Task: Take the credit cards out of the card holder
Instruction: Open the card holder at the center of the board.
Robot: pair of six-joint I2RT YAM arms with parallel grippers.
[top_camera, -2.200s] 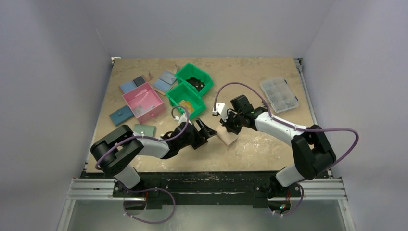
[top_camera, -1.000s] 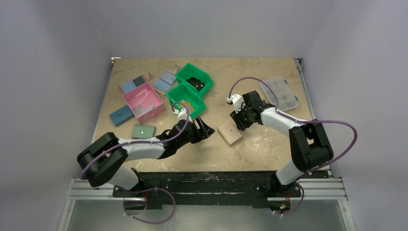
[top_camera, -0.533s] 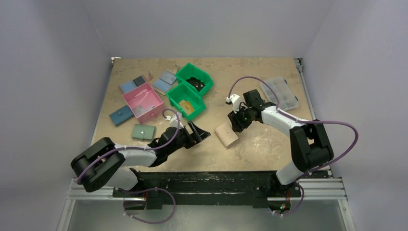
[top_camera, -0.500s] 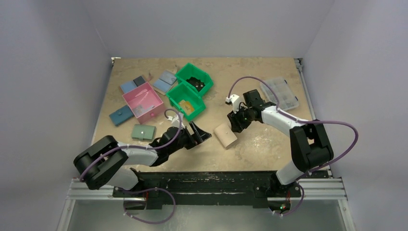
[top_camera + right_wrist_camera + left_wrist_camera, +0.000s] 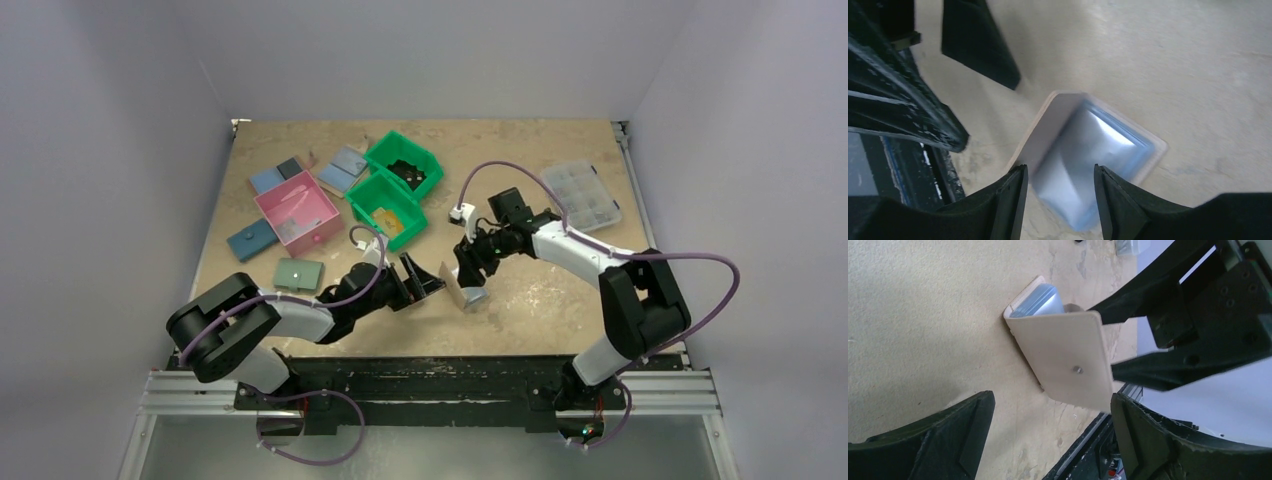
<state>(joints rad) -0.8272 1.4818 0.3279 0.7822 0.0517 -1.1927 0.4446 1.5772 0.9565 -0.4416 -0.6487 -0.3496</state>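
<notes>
The card holder [image 5: 468,291] lies on the counter [image 5: 530,312] near its front edge, between the two claws. It is part-way open: the beige flap stands lifted off the base, and the light-blue panel [image 5: 1088,150] shows underneath. The right claw [image 5: 466,275] hangs right over it with its fingers moderately apart at the flap's free edge. I cannot tell whether either finger touches the flap, and nothing is pinched between them. The left claw [image 5: 427,277] sits low just beside the holder, spread wide and empty. No credit card shows clear of the holder on the counter or in a claw. A yellow-orange piece [image 5: 390,222] lies in the nearer green bin [image 5: 372,197], too small to identify. I judge the task barely begun: the holder is being opened, and pulling the cards out is not yet done.
</notes>
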